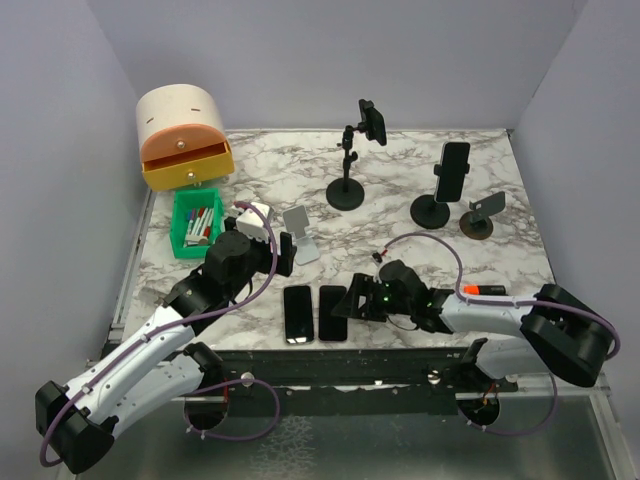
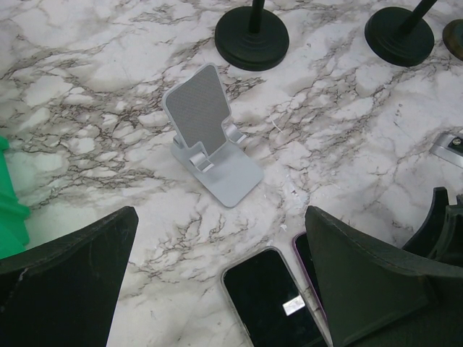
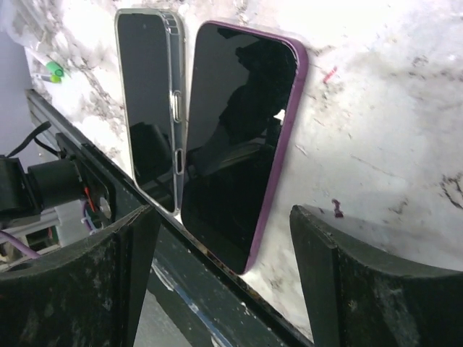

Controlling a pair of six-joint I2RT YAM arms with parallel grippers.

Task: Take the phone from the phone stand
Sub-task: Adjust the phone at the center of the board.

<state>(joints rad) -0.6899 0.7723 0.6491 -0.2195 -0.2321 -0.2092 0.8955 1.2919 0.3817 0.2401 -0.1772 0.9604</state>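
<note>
- The right gripper (image 3: 224, 271) hangs low over the near edge of the table, its fingers (image 3: 376, 282) well apart and clamped on nothing.
- Just beyond those fingers the purple-cased phone (image 3: 239, 137) lies flat on the marble table (image 3: 391, 108), dark screen up (neither finger touches it, as far as the wrist view shows).
- A clear-cased phone (image 3: 148, 108) lies flat just beside it on the left, long edges parallel.
- A little farther in and to the left, the left gripper (image 2: 221, 238) hovers above the marble with its fingers (image 2: 65, 282) spread wide, holding nothing.
- Ahead of it stands a light grey folding phone stand (image 2: 213, 137), its rest bare, near the two flat phones.
- Left of that stand sits a green bin (image 1: 183, 225) of markers; an orange marker (image 1: 484, 290) lies by the right arm.
- Farther back, a black pole stand (image 1: 347, 190) grips a tilted phone (image 1: 373, 122) at its top.
- To its right, a second black stand (image 1: 432, 210) carries an upright phone (image 1: 454, 168), with a small dark stand (image 1: 480, 217) just beside it.
- At the far left corner sits a rounded beige box (image 1: 180, 110) with its yellow drawer (image 1: 188, 165) pulled out.
</note>
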